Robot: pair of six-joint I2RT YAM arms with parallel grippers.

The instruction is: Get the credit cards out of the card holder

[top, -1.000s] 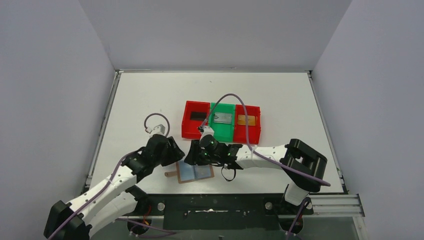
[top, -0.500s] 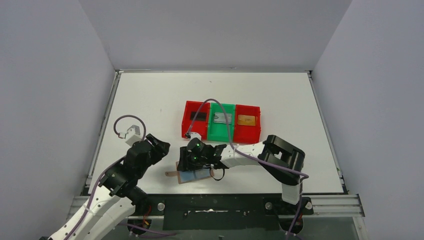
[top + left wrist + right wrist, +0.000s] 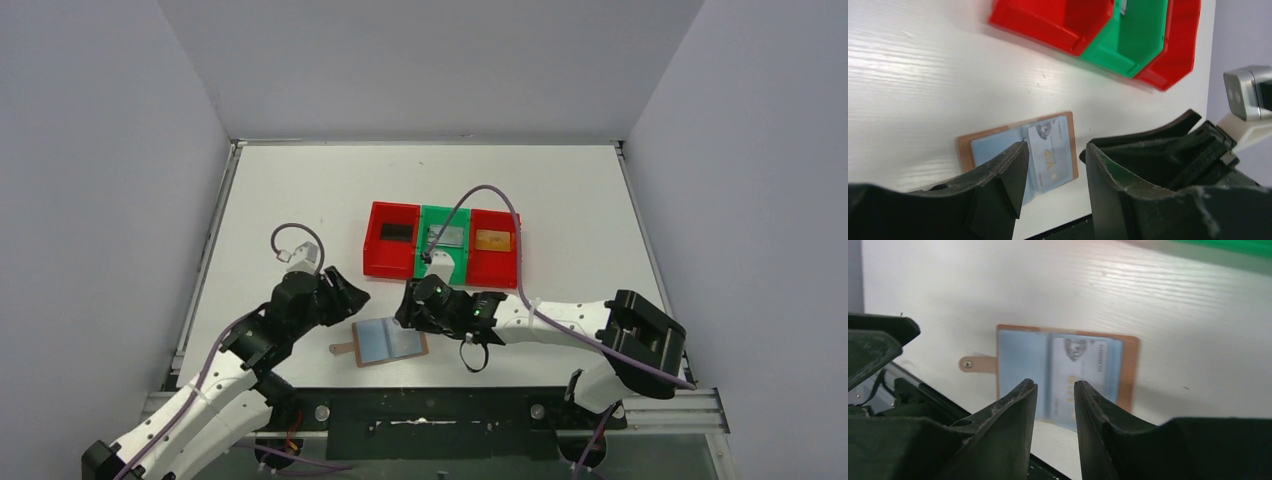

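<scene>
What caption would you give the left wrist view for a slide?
Open left gripper hovers near the opened card holder; one card shows in its pocket.

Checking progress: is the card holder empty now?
No, a pale VIP card sits in the right-hand pocket of the open card holder.

The card holder (image 3: 390,344) is tan-brown with pale blue lining; the bins (image 3: 388,265) run red, green, red; the table (image 3: 300,200) is white.
</scene>
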